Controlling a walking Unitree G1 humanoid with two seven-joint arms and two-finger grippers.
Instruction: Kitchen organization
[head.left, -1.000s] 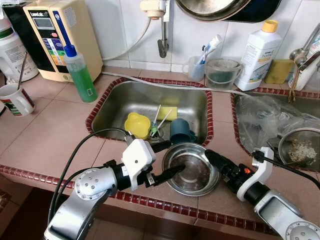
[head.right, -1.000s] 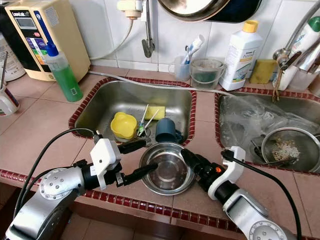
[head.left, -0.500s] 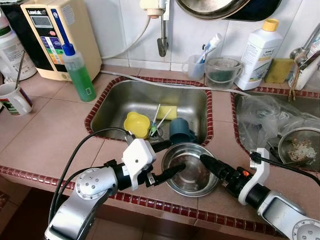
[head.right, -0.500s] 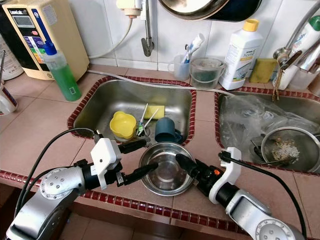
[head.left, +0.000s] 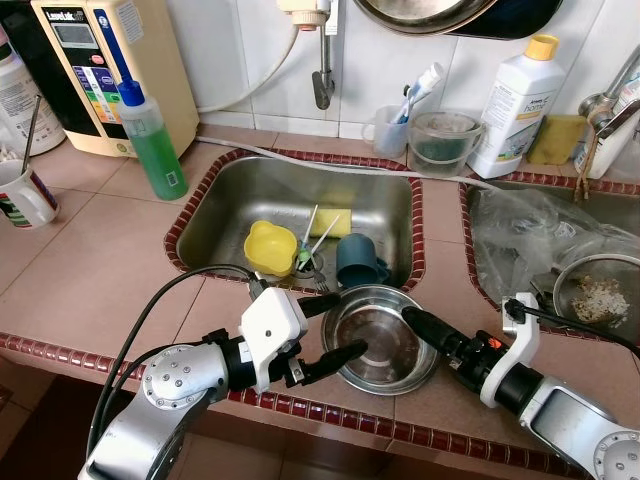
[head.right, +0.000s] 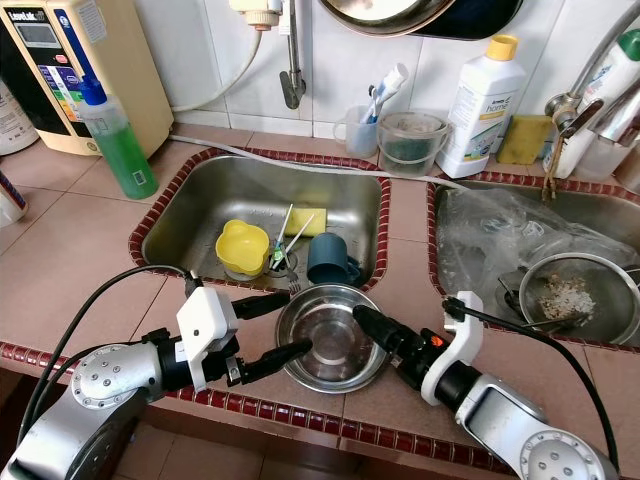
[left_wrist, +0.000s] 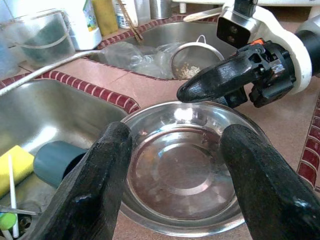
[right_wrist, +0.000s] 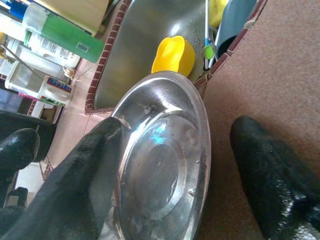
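Note:
A steel bowl (head.left: 382, 340) rests on the tiled counter at the front rim of the left sink (head.left: 230, 205). My left gripper (head.left: 335, 328) is open at the bowl's left side, one finger over the back-left rim and one over the bowl's inside. In the left wrist view the bowl (left_wrist: 180, 185) lies between those fingers (left_wrist: 95, 185). My right gripper (head.left: 440, 345) is open at the bowl's right side. In the right wrist view one finger (right_wrist: 90, 165) lies inside the bowl (right_wrist: 160, 170) and the other rests on the counter outside it.
In the sink lie a yellow cup (head.left: 272, 247), a teal mug (head.left: 360, 262) and a sponge (head.left: 335, 222). A green soap bottle (head.left: 150, 140) and a mug (head.left: 25, 195) stand to the left. The right sink holds a plastic bag (head.left: 530, 240) and a strainer (head.left: 600, 295).
My right gripper has turned slightly, and its upper finger still reaches over the bowl's right rim. The left gripper has stayed at the bowl. The camera has shifted slightly.

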